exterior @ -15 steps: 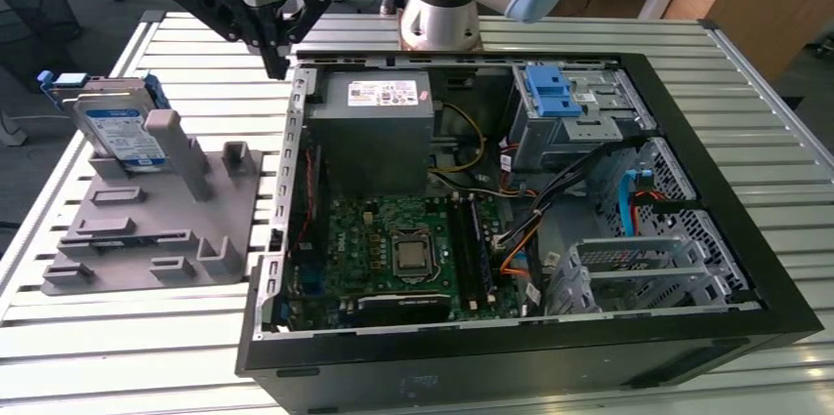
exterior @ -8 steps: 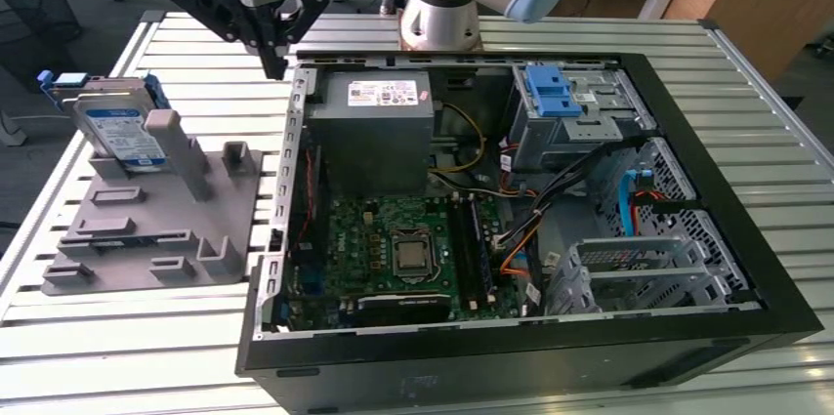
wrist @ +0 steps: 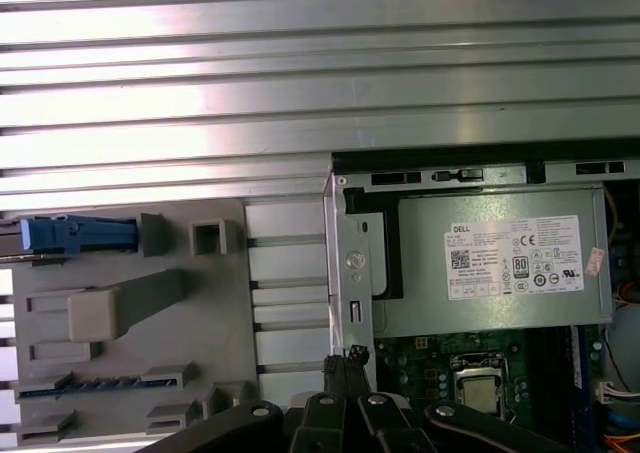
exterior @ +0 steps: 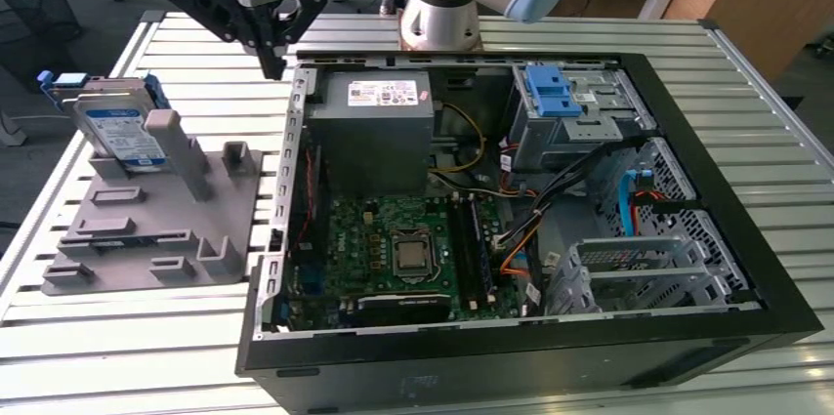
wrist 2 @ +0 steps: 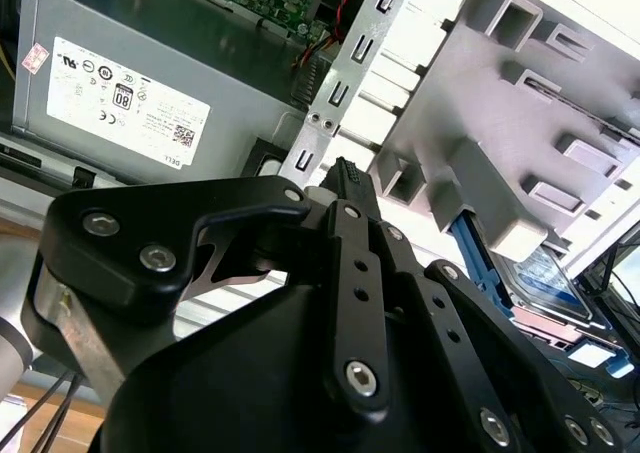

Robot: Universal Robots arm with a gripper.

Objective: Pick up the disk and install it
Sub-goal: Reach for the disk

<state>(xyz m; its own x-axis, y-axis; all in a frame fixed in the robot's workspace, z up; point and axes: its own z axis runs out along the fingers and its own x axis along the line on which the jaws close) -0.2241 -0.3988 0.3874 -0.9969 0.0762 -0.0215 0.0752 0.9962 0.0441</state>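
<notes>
Disk [exterior: 120, 130], exterior view: propped in grey fixture [exterior: 156, 225] on desk [exterior: 587, 34], at the exterior view's left of open computer case [exterior: 521, 366].
Gripper [exterior: 272, 65], exterior view: clenched, empty, above case edge.
Second wrist view: gripper [wrist 2: 345, 173] closed; disk [wrist 2: 545, 273] against fixture.
First wrist view: disk [wrist: 75, 233] edge-on in fixture.

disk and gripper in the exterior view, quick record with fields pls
disk: propped tilted on the grey fixture, exterior view's left, outside the computer case
gripper: shut, holding nothing, above the table beside the case's edge
contact: none, gripper apart from disk
task state: disk not yet picked up
</notes>
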